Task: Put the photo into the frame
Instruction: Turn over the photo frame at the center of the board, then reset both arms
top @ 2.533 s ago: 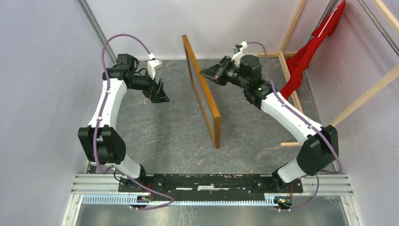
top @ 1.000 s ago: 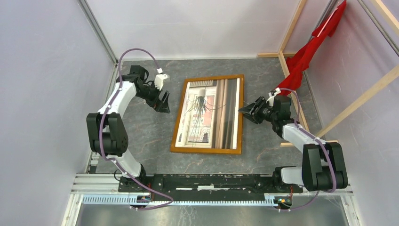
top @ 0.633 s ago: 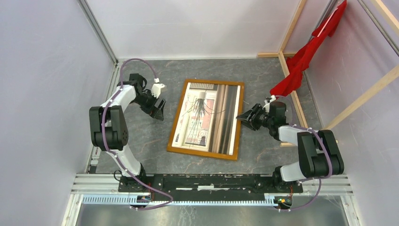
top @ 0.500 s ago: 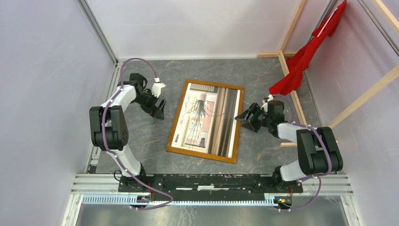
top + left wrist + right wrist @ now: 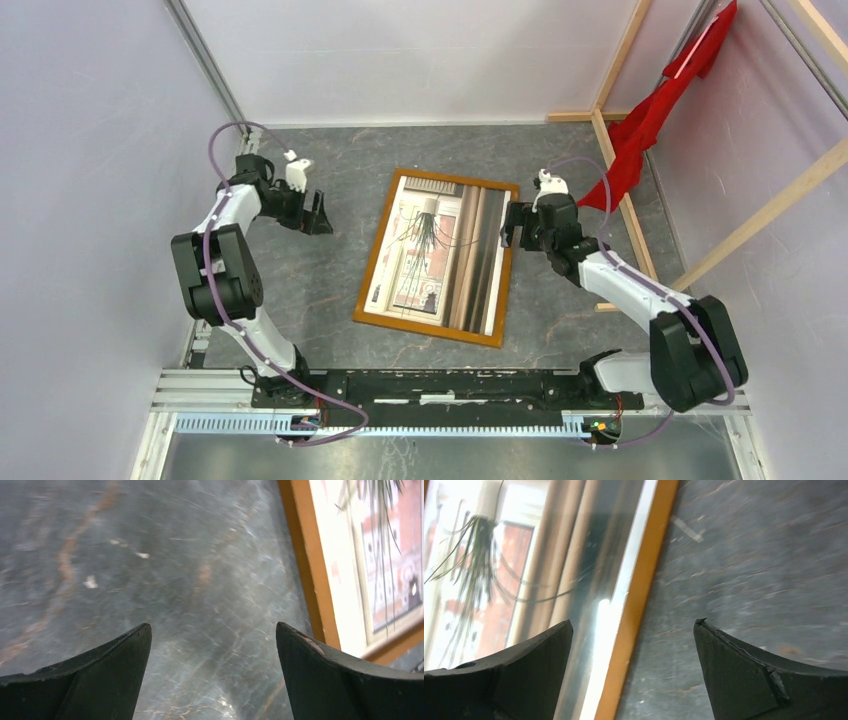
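Note:
The orange-brown frame [image 5: 374, 262] lies flat in the middle of the table, slightly tilted, with the photo [image 5: 432, 250] of the spiky plant and curtains showing inside it. My left gripper [image 5: 316, 214] hangs open over bare table, well left of the frame. In the left wrist view, the left gripper [image 5: 212, 626] holds nothing, with the frame's rail [image 5: 305, 570] and the photo [image 5: 385, 555] at the right. My right gripper [image 5: 510, 226] is open above the frame's right rail. In the right wrist view, the right gripper [image 5: 634, 622] straddles the rail [image 5: 644, 580] without touching it, and the photo [image 5: 499, 570] lies to the left.
The tabletop [image 5: 330, 290] is dark grey marble, walled on the left and at the back. Pale wooden beams [image 5: 622, 190] with a red cloth [image 5: 650, 112] stand at the right rear. A metal rail [image 5: 450, 385] with both arm bases runs along the near edge.
The frame went from standing on edge to lying flat, then turned slightly. The right gripper opened wide and let go of the right rail. The left gripper drew back to the left.

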### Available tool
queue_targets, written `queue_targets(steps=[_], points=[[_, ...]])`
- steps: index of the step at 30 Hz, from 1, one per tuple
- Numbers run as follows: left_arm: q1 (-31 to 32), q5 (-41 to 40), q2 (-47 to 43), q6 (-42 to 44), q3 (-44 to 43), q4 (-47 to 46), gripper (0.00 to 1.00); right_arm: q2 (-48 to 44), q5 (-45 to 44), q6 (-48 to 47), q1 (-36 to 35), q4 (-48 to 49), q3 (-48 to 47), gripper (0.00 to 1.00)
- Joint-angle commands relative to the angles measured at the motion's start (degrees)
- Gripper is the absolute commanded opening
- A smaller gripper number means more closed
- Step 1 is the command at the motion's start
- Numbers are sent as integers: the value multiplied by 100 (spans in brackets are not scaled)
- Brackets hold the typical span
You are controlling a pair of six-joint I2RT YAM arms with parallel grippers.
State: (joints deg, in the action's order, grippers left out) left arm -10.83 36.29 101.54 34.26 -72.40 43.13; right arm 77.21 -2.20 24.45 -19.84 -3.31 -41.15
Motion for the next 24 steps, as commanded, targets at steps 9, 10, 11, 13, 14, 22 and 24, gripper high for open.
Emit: queue_targets(steps=[9, 10, 11, 13, 14, 22, 24], points=[[-262, 406, -578, -2461, 2365, -4989, 100, 931, -3658, -2568, -251, 706, -160, 98], [-269, 414, -557, -2569, 2533, -5359, 100, 1021, -4046, -2555, -242, 718, -93, 98], [-264, 421, -521, -2688, 2667, -5795, 100, 969, -4182, -2702, -210, 1130, 210, 98], [-262, 466, -487, -2842, 2967, -6374, 100, 643, -4184, -2949, -61, 2180, 977, 98], [-261, 453, -497, -2900, 3119, -6683, 100, 441, -4163, -2959, 32, 2742, 1347, 98], [-164, 330, -790, -3205, 3792, -7773, 100, 15, -3830, -3045, 784, 5458, 3148, 98], [-85, 72, -991, -3230, 4047, -8027, 100, -219, -3384, -3210, 871, 6322, 3574, 98]])
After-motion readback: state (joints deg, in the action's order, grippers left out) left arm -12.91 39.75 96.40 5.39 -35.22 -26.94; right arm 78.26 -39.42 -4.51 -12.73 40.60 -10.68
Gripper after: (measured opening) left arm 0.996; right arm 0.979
